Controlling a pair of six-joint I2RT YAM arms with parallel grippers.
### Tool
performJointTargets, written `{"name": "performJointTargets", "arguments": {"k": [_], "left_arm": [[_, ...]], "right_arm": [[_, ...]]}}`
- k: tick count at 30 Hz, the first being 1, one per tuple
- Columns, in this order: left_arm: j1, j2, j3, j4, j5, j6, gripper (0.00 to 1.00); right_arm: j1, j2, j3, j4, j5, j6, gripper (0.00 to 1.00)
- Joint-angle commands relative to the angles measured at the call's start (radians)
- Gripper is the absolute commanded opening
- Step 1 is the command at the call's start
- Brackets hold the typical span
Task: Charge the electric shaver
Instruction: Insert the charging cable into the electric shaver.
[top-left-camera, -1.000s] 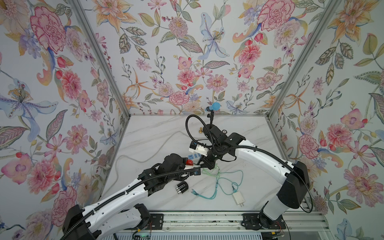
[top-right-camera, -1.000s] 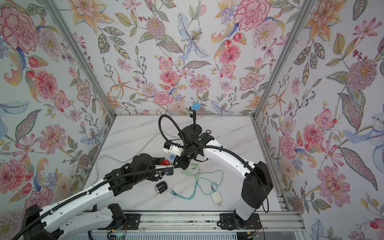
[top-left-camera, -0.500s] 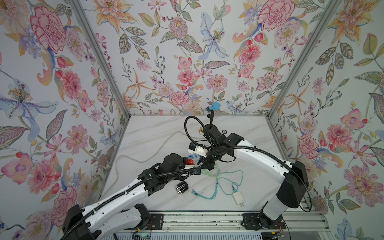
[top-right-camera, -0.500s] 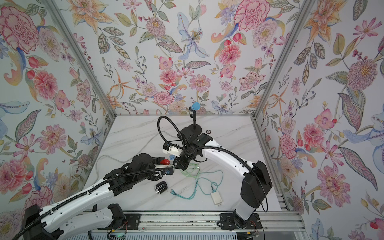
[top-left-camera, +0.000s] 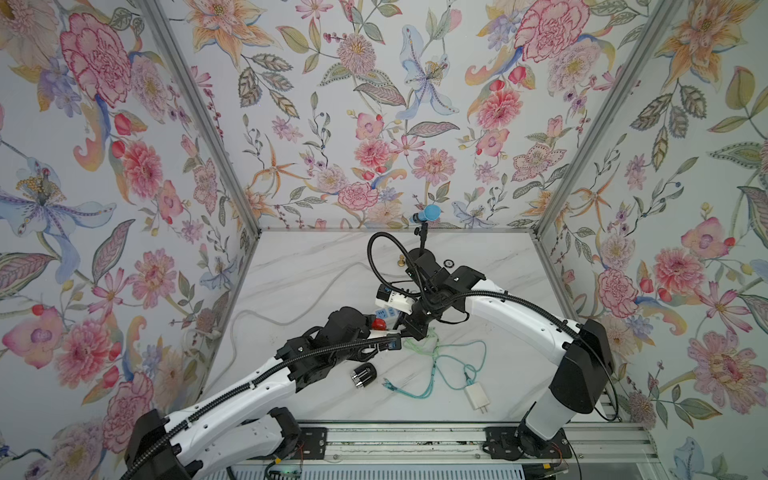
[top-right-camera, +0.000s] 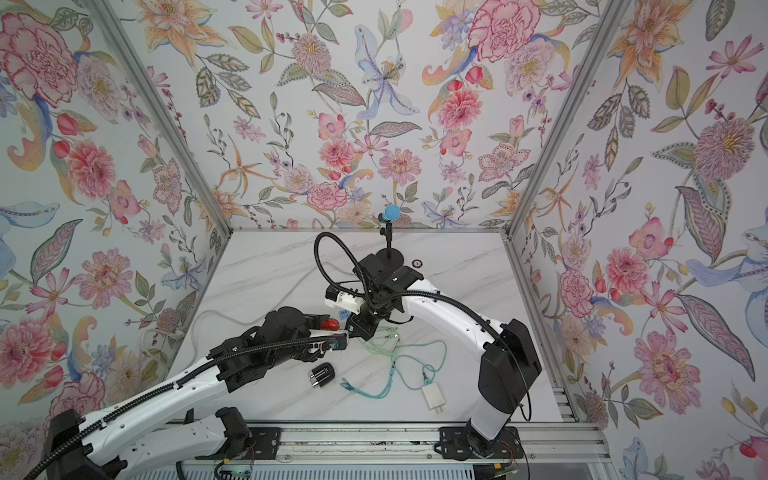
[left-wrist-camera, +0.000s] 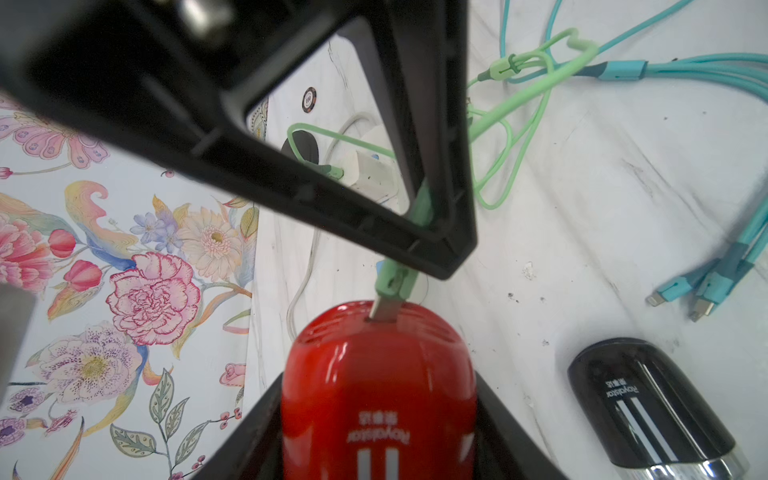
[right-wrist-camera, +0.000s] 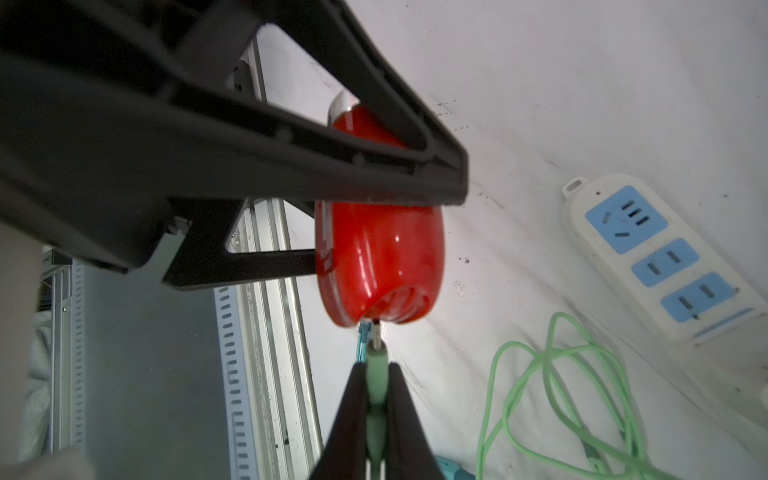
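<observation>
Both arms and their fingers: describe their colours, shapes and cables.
The left arm and right arm have white tubular links with bulky black joint housings. A black corrugated cable runs along each. The fingers are black plastic, open triangular frames tapering to narrow tips. No markings show.

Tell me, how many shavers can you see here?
2. The red shaver sits gripped in the left pincer; the black shaver lies free on the table beside the teal cables. No others show.
</observation>
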Motion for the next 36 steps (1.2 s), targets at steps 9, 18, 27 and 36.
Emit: {"name": "performJointTargets", "arguments": {"k": [9,18,27,36], "left_arm": [[-0.048,-0.028,0.021,0.017,0.066,0.120,0.00],[-0.051,-0.049,0.005,0.049,0.134,0.143,0.00],[-0.057,-0.057,-0.028,0.106,0.176,0.148,0.00],[-0.068,-0.056,-0.024,0.103,0.147,0.158,0.00]], "right_arm": [[0.023,0.024,0.044,-0.085,-0.049,-0.080,0.03],[0.038,0.039,0.056,-0.104,-0.064,-0.091,0.04],[0.047,0.086,0.117,-0.107,-0.059,-0.081,0.04],[0.032,0.097,0.116,-0.110,-0.060,-0.018,0.04]]}}
